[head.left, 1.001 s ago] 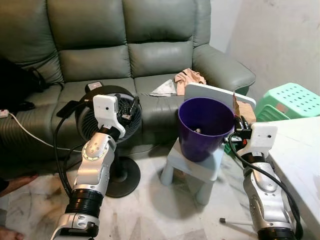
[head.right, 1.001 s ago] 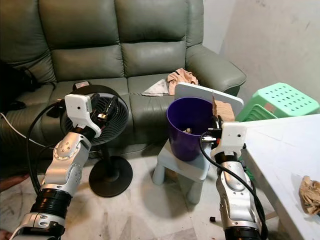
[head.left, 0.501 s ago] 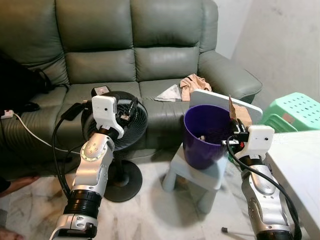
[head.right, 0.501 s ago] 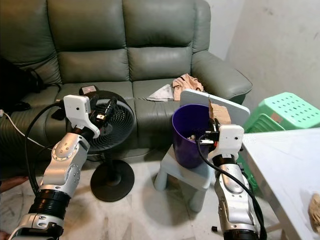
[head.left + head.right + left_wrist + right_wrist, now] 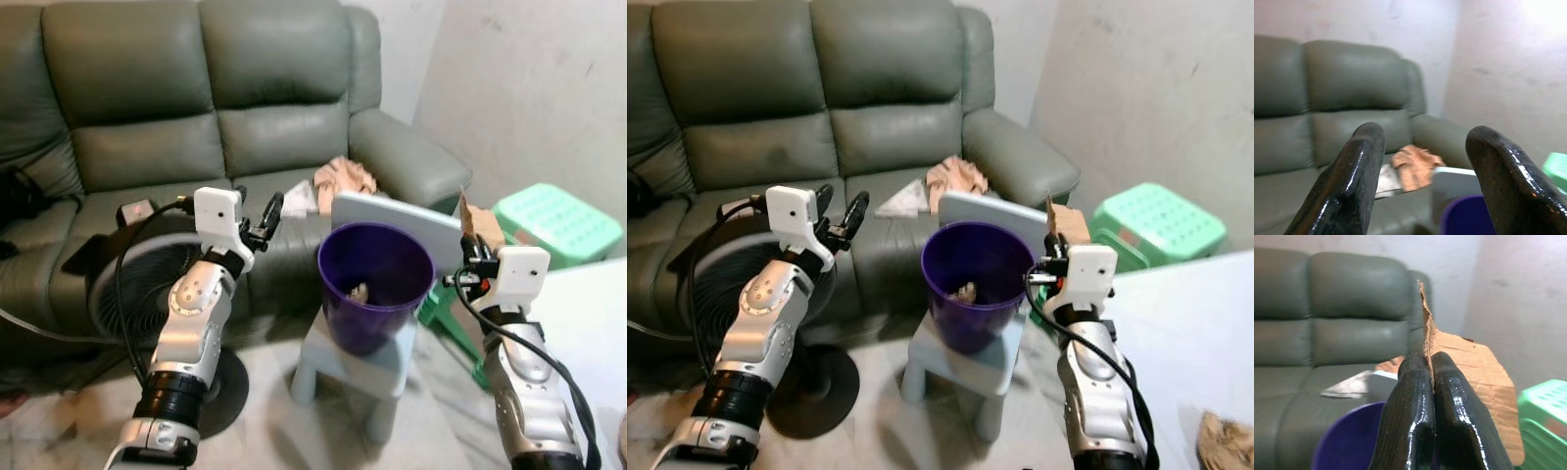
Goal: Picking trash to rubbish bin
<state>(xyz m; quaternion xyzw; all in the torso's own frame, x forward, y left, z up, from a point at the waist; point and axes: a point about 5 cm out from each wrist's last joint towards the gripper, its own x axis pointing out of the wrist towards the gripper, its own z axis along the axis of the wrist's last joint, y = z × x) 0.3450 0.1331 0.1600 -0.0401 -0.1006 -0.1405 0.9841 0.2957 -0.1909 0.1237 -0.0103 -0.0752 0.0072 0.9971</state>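
Right claw clenched on the cardboard scrap, held upright just beside the purple bin; the bin mouth lies at its nine o'clock. Left claw spread, empty, farther off.

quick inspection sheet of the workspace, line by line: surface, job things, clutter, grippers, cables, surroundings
surface: pale floor; small light stool stands on it.
job's things: purple bin on the stool, a scrap already inside; torn cardboard piece pinched edge-on.
clutter: crumpled cloth and a pale sheet on the sofa seat; crumpled brown paper on the white table.
grippers: right gripper shut on the cardboard, beside the bin's rim; left gripper open, raised, nothing between its fingers.
cables: black cable loops along the left arm; another runs down the right arm.
surroundings: green sofa, black floor fan, green plastic stools, bare wall.
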